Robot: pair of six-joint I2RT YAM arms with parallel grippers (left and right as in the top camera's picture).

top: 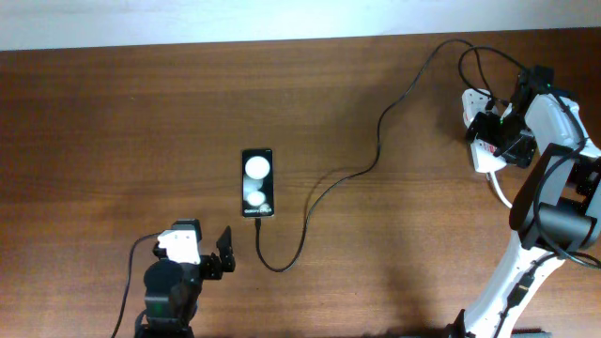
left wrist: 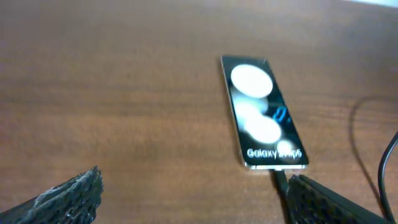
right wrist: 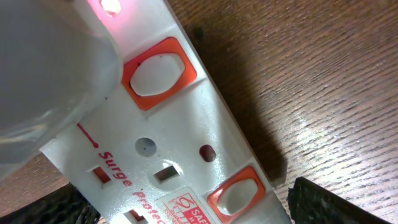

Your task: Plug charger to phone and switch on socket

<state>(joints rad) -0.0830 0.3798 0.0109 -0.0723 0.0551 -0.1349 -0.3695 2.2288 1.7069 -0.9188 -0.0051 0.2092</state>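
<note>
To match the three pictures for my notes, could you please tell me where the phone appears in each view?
Overhead: the phone lies left of centre, lettered end toward the bottom edge.
Left wrist: right of centre, mid-height, lettering nearest the camera.
Right wrist: not in it; the socket, the table and a blurred pale object show.
Shared landmark: the charger tip meets the phone's lettered end in the overhead and left wrist views.

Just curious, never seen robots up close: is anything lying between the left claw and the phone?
Nothing visible. Only bare table lies between the open left gripper and the phone; the charger cable meets the phone's near end, off to one side.
</note>
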